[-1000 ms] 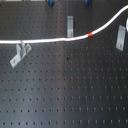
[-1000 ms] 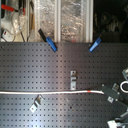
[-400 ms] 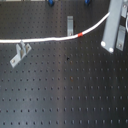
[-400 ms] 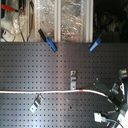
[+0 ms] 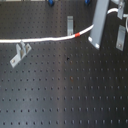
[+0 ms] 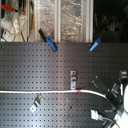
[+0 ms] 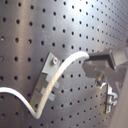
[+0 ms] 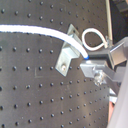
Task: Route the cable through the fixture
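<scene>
The cable [image 5: 40,39] lies across the black perforated board [image 5: 65,95], its red band [image 5: 77,35] just past the middle clip [image 5: 70,25] and its far stretch rising to the gripper [image 7: 97,67]. In both wrist views the fingers [image 7: 102,59] appear pressed together partway along the cable, where the strand [image 8: 60,37] arcs beside a bracket [image 8: 66,50]. In the second exterior view the cable [image 6: 45,92] runs just below the central fixture [image 6: 74,80], apart from it. Judged step: carry the held stretch so the strand drops into the fixture slot. Keep tension low, approach along the slot, and avoid dragging the strand off the near clip [image 5: 19,54].
</scene>
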You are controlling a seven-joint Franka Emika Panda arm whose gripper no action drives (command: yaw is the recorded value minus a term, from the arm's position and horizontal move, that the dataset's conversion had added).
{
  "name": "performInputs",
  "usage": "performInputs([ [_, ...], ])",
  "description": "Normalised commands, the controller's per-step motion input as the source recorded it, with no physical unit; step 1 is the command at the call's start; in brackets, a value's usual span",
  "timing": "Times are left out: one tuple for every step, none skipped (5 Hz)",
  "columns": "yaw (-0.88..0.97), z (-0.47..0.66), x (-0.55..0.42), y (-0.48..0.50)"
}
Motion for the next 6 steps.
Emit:
performInputs([
  [-0.44,0.33,0.43,-0.383],
  [-0.04,0.23,-0.033,-0.133],
  [0.07,0.05,-0.291,-0.16],
  [0.09,0.1,-0.26,-0.211],
  [0.0,0.07,-0.169,-0.175],
  [0.01,0.01,-0.293,-0.278],
])
